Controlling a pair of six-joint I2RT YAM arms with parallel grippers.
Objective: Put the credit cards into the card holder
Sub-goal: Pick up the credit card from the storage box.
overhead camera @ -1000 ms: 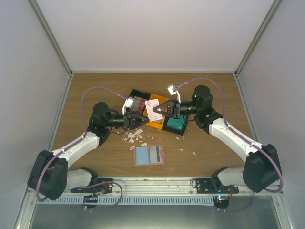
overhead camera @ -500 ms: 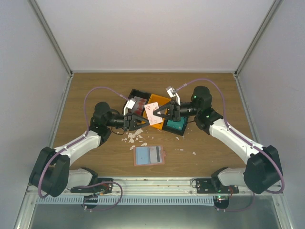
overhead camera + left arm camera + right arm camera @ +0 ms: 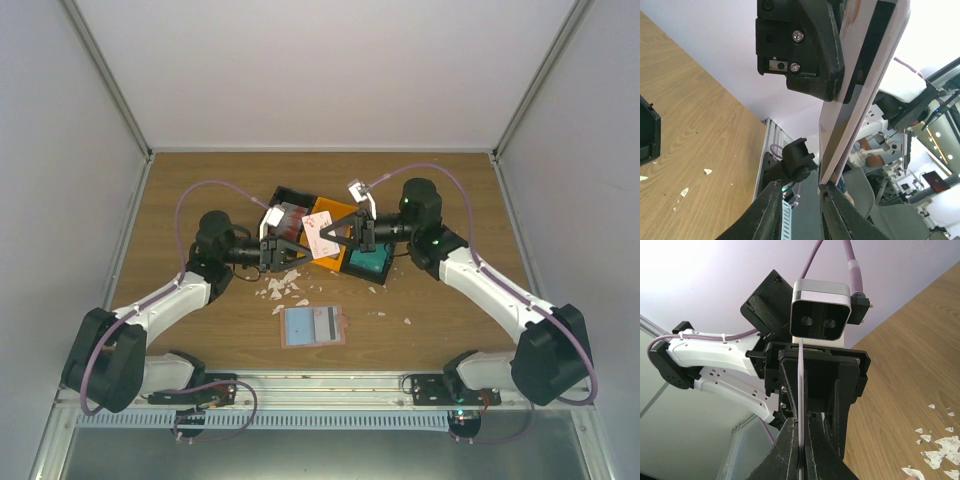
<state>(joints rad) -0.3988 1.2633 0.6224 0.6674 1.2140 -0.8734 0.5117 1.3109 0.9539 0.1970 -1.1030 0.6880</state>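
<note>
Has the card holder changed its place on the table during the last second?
No. The card holder lies as before, just as far from the rail at the table's near edge and at the same angle to it.

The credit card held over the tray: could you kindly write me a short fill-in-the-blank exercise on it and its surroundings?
1. Of the left gripper and the right gripper, only the ____ one is shut on the credit card.
2. The left gripper's jaws stand ____, a gap showing between them.
3. Of the tray and the card holder, the ____ lies nearer the robot.
Missing words: right; open; card holder.
</note>
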